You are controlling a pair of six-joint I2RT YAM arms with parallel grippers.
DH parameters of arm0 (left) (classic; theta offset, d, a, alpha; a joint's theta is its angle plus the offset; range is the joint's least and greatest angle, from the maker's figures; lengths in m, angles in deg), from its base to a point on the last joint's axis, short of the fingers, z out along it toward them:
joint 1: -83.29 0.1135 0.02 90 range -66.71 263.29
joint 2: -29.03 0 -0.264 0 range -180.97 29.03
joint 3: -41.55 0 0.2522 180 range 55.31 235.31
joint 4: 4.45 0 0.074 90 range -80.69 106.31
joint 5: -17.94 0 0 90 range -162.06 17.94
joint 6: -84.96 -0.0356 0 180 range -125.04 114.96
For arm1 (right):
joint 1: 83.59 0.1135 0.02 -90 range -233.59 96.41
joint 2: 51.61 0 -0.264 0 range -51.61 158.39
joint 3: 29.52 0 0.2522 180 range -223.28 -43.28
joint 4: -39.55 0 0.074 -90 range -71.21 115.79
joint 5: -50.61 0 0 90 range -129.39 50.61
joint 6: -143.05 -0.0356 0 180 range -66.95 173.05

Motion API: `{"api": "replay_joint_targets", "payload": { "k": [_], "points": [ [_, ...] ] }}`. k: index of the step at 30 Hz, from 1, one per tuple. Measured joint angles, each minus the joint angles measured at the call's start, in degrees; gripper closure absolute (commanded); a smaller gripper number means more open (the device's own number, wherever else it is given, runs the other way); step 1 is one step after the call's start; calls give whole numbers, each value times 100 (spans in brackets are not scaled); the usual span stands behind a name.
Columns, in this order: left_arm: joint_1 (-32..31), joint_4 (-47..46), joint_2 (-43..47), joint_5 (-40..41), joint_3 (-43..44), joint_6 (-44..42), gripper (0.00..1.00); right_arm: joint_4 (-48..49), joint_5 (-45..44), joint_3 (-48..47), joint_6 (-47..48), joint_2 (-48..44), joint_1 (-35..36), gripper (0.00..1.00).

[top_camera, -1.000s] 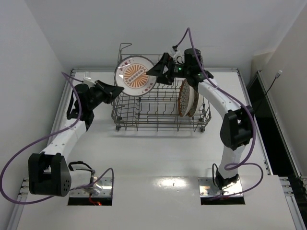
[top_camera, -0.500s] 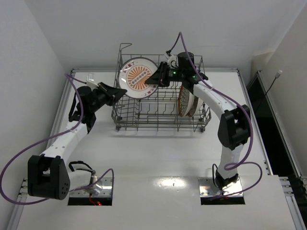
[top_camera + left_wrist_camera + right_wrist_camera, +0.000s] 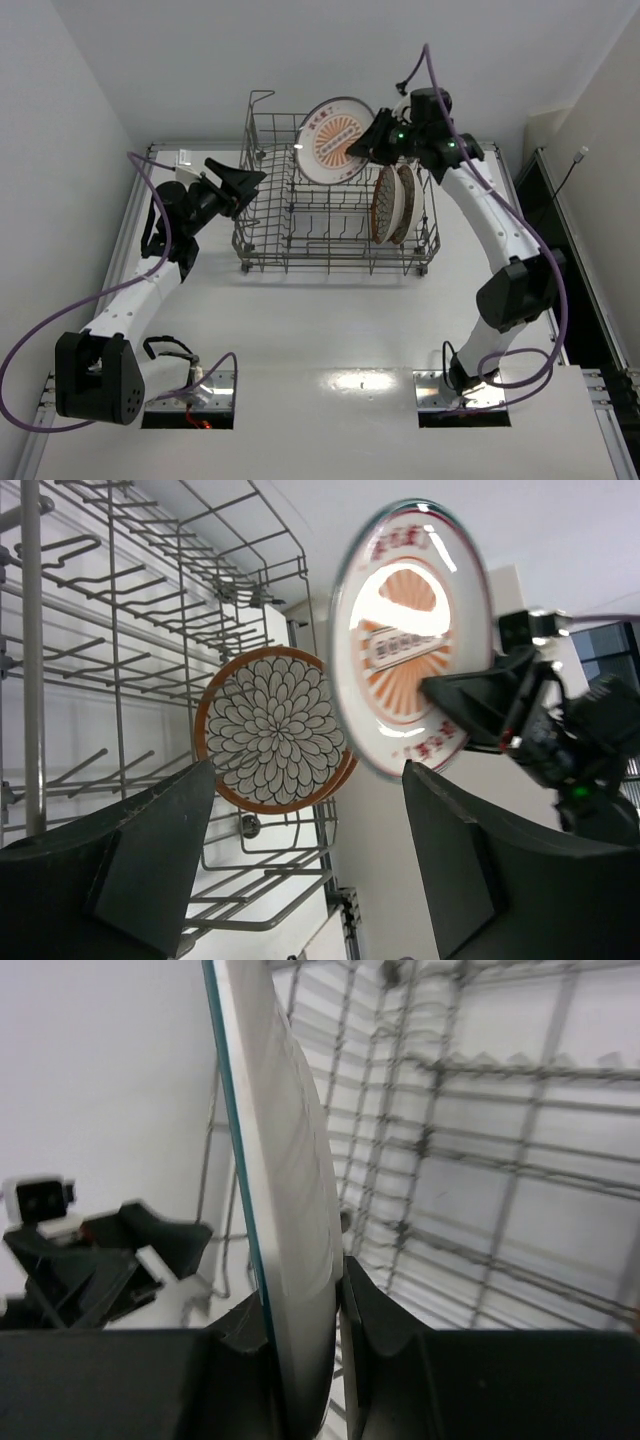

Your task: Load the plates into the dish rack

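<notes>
Step in hand: last plate going in. Right gripper [image 3: 366, 148] is clamped on the rim of the sunburst plate [image 3: 335, 140], which is on edge in the air over the back of the rack [image 3: 300, 250], upper middle of the top view. The right wrist view shows the rim pinched between both fingers.

Left gripper [image 3: 238, 172] sits at the rack's left end, jaws wide apart, nothing in them.

Two brown plates [image 3: 392, 205] stand upright at the rack's right end, close together — can't tell if they touch.

Next move, my read: lower the sunburst plate edge-first into a free slot left of the brown pair. Keep it vertical and lined up with the tines [image 3: 330, 215], or the rim lands on a wire. Let go only once it's seated.
</notes>
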Motion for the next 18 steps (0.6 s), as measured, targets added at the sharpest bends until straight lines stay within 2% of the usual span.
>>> {"api": "replay_joint_targets", "payload": {
  "k": [4, 9, 12, 18],
  "points": [
    [0, 42, 0, 83, 7, -68, 25, -1106, -1161, -896, 356, -146, -120, 100],
    [0, 138, 0, 125, 48, -98, 25, -2520, -3010, -2006, 841, -149, 39, 100],
    [0, 160, 0, 129, 50, -107, 25, -3095, -4059, -2090, 1023, -160, 326, 100],
    [0, 166, 0, 131, 50, -111, 25, -3930, -5171, -1961, 1198, -70, 861, 100]
  ]
}}
